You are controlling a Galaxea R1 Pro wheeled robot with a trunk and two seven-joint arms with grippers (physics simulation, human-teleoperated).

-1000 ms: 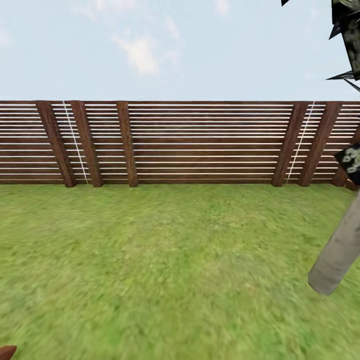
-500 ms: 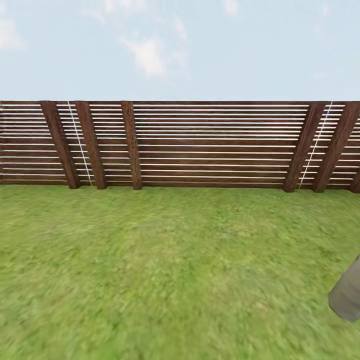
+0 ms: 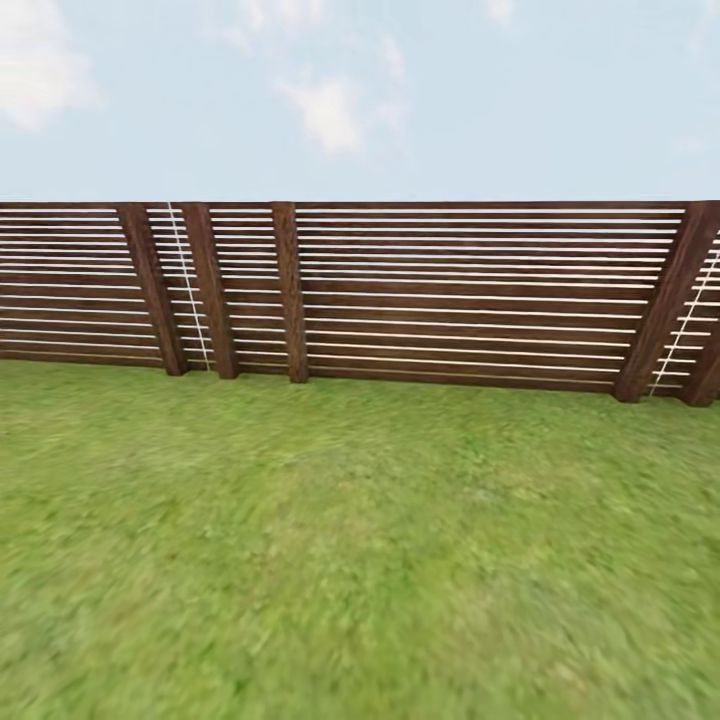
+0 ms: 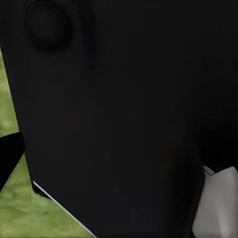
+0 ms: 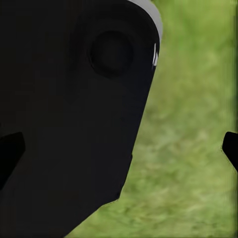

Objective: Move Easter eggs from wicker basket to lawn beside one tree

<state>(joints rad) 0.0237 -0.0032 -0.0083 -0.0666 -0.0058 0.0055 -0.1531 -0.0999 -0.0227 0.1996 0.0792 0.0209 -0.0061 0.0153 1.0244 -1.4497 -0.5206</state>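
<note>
The lawn [image 3: 360, 560] spreads across the lower half of the head view as mottled green grass. The Easter eggs, the wicker basket and the tree are out of view. In the right wrist view my right gripper [image 5: 119, 148] is open and empty, its dark fingertips [image 5: 230, 146] far apart over grass. In the left wrist view one black fingertip [image 4: 9, 156] of my left gripper [image 4: 119, 153] sits wide at the picture's edge, so it reads as open. The other finger is lost against a black part of my body.
A brown horizontal-slat wooden fence [image 3: 470, 290] with slanted posts closes off the garden across the whole width ahead, under a pale sky. A black body panel [image 5: 64, 114] stands close in front of each wrist camera.
The head camera has turned left, so the fence has slid right in the picture. The pale trunk and dark foliage at the right edge have passed out of view.
</note>
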